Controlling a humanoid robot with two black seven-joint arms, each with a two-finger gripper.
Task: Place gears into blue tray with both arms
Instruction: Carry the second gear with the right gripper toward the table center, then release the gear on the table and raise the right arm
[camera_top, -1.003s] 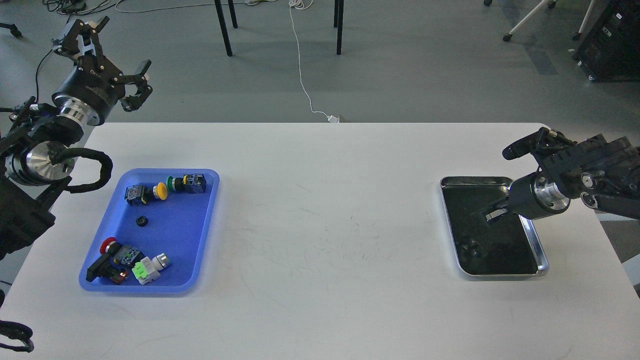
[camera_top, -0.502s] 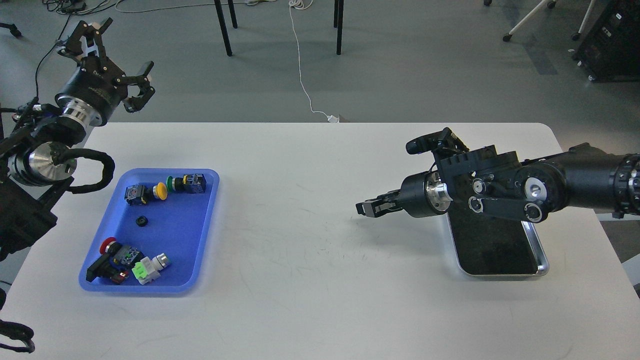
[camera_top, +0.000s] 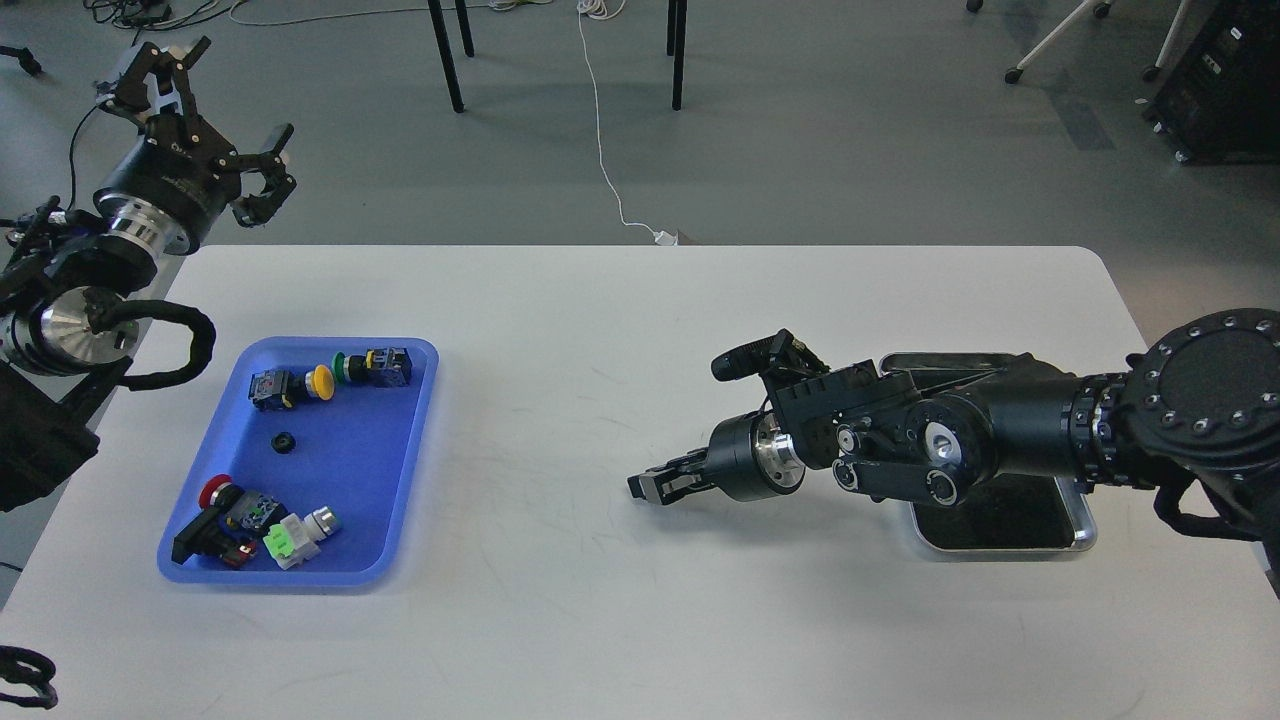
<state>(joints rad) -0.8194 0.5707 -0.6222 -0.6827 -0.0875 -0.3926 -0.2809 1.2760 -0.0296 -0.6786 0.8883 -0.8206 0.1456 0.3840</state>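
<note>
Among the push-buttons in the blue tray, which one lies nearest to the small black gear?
The yellow-capped push-button in the blue tray, just above the gear. The green-capped one and the red, white ones below lie farther.

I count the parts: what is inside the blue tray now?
The blue tray holds one small black gear and several push-button switches. Anything under the switches is covered.

Both arms are matte black — the left arm (camera_top: 100, 270) carries silver joint rings and looping black cable; the right arm (camera_top: 1000, 430) shows round screws.
</note>
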